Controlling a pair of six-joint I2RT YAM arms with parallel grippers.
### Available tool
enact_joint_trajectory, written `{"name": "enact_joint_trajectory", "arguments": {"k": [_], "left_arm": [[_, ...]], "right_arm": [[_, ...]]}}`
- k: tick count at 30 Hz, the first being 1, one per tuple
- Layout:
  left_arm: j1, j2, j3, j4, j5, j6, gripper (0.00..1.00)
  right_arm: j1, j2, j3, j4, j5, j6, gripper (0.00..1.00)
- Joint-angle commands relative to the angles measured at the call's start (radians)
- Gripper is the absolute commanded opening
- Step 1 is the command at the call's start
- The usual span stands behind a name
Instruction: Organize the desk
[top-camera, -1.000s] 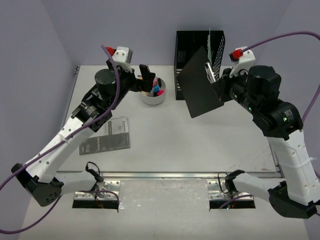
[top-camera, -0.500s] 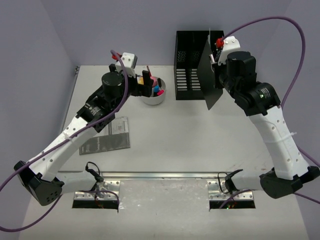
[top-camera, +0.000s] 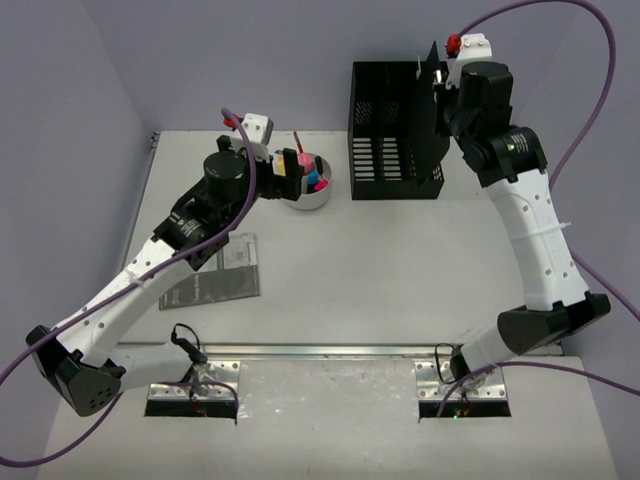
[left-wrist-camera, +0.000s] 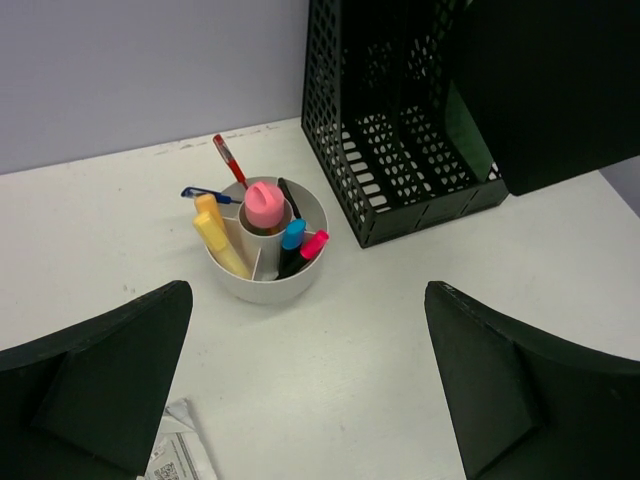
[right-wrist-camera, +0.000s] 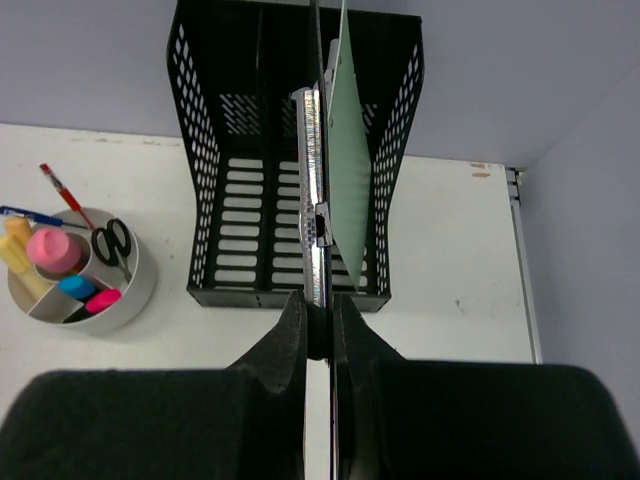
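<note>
The white desk (top-camera: 400, 270) carries a black mesh file rack (top-camera: 385, 150) at the back. My right gripper (top-camera: 440, 100) is shut on a black clipboard (top-camera: 432, 90) and holds it upright above the rack's right slot. In the right wrist view the clipboard (right-wrist-camera: 315, 200) is edge-on, its metal clip up, between the shut fingers of the gripper (right-wrist-camera: 320, 320), beside a pale green sheet (right-wrist-camera: 350, 150) in the rack (right-wrist-camera: 240, 200). My left gripper (top-camera: 290, 165) is open and empty, just left of the white pen cup (top-camera: 307, 188); in its own view the gripper (left-wrist-camera: 310, 390) hovers over bare desk (left-wrist-camera: 340, 350).
The pen cup (left-wrist-camera: 262, 285) holds highlighters, pens and scissors. A grey booklet (top-camera: 212, 272) lies flat at the desk's left, its corner showing in the left wrist view (left-wrist-camera: 180, 455). A silver rail (top-camera: 330, 351) runs along the near edge. Walls stand close behind the rack.
My right arm has swung the clipboard from tilted over the desk up and back to upright over the rack. My left gripper has sunk a little beside the pen cup.
</note>
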Motion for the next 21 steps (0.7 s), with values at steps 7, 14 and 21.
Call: {"name": "enact_joint_trajectory", "arguments": {"k": [7,14,21], "left_arm": [[0.013,-0.031,-0.030,0.071,-0.019,0.008,1.00],[0.016,-0.038,-0.048,0.077,-0.022,0.011,1.00],[0.022,-0.050,-0.076,0.086,-0.024,0.014,1.00]], "right_arm": [[-0.054,0.130,0.173,0.108,-0.133,0.055,0.01],[-0.074,0.256,0.258,0.174,-0.141,0.024,0.01],[-0.096,0.344,0.284,0.223,-0.162,0.009,0.01]]}}
